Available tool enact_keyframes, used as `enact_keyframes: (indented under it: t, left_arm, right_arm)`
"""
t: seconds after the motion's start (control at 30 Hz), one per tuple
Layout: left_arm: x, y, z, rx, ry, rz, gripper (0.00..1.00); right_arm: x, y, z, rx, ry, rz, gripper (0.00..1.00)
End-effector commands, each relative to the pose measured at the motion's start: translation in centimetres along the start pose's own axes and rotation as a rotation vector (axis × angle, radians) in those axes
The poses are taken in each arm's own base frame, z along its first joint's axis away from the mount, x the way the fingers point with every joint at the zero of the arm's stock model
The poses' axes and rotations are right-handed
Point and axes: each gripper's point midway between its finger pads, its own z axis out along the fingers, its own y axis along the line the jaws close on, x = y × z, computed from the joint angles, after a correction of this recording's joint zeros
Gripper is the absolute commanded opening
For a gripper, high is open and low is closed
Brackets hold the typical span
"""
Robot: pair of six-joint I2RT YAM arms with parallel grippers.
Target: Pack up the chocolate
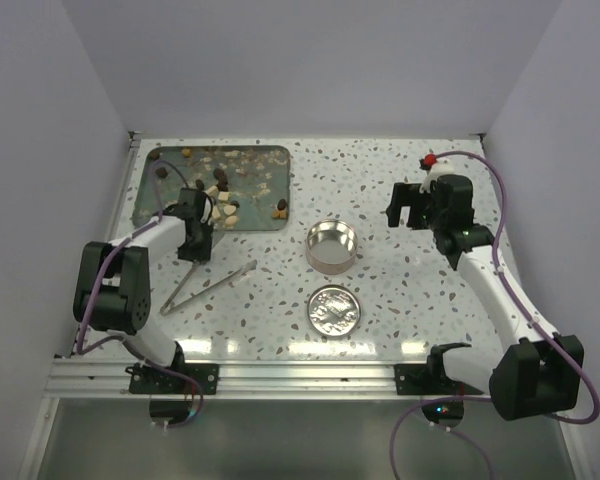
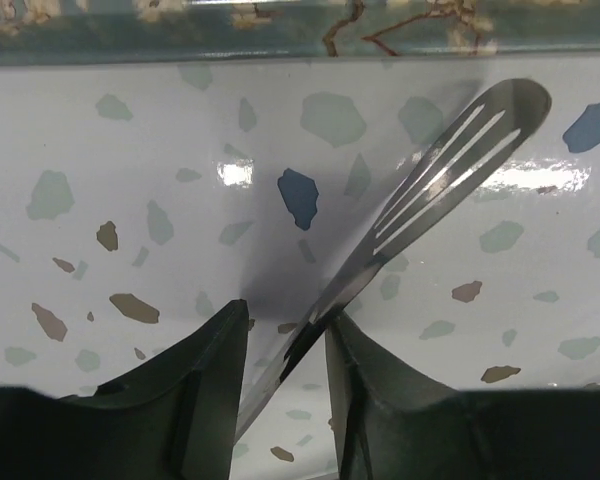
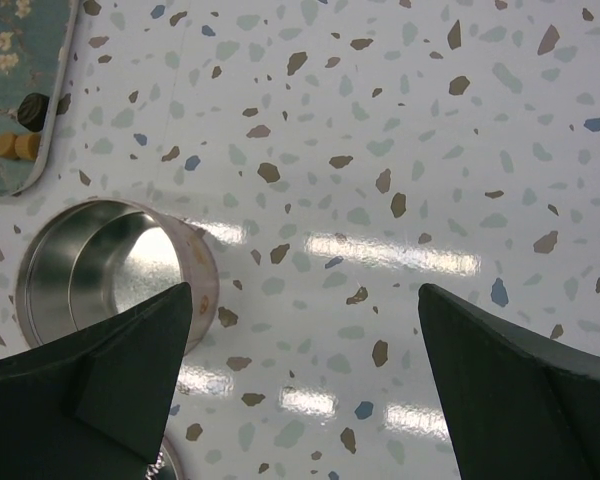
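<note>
Your left gripper (image 2: 285,330) is nearly closed, its two dark fingers (image 2: 215,370) pinching one slotted arm of the tongs (image 2: 450,165), whose tip slants up toward the tray's edge just above the table (image 2: 130,200). From above, that arm is folded, with the elbow out at the left edge and the forearm reaching in, and the gripper points down just in front of the tray (image 1: 160,205). The tongs' other arm lies splayed on the table toward the tin (image 1: 330,262). Your right gripper (image 3: 305,290) is spread wide and holds nothing, hovering beside the tin, with its arm stretched up the right side. You have one pair of tongs, one tray, one open round tin and one lid (image 1: 334,308) lying flat just in front of the tin. The chocolate (image 1: 220,195) sits scattered on the tray, dark and pale lumps, too small to count surely.
</note>
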Motion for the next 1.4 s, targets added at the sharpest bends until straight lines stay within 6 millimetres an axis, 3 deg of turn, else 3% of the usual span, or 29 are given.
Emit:
enact_keyframes:
  t: [0.0, 0.17, 0.4, 0.57, 0.97, 1.17, 1.37]
  left_arm:
    - [0.1, 0.4, 0.5, -0.027, 0.036, 0.038, 0.40]
    - [0.5, 0.2, 0.4, -0.019, 0.058, 0.047, 0.18]
    - [1.0, -0.2, 0.0, -0.005, 0.071, 0.048, 0.00]
    - [0.0, -0.6, -1.5, 0.019, 0.017, 0.017, 0.00]
    - [-5.1, -2.0, -6.0, 0.104, -0.155, -0.073, 0.00]
    - [-6.6, -1.9, -5.7, 0.089, -0.203, -0.117, 0.00]
    - [-8.7, -2.6, -3.7, 0.100, -0.244, -0.188, 0.00]
  right_arm:
    - [-1.3, 0.1, -0.6, -0.003, -0.060, -0.013, 0.98]
    - [-1.3, 0.1, -0.7, -0.003, -0.060, -0.015, 0.98]
    - [-1.3, 0.3, -0.7, -0.011, -0.058, -0.009, 0.98]
    - [-1.2, 0.3, -0.6, -0.012, -0.056, -0.007, 0.98]
    - [-1.1, 0.4, -0.5, -0.016, -0.051, -0.003, 0.98]
    - [-1.0, 0.2, -0.6, -0.007, -0.051, -0.007, 0.98]
    - [-1.1, 0.1, -0.8, -0.004, -0.054, -0.013, 0.98]
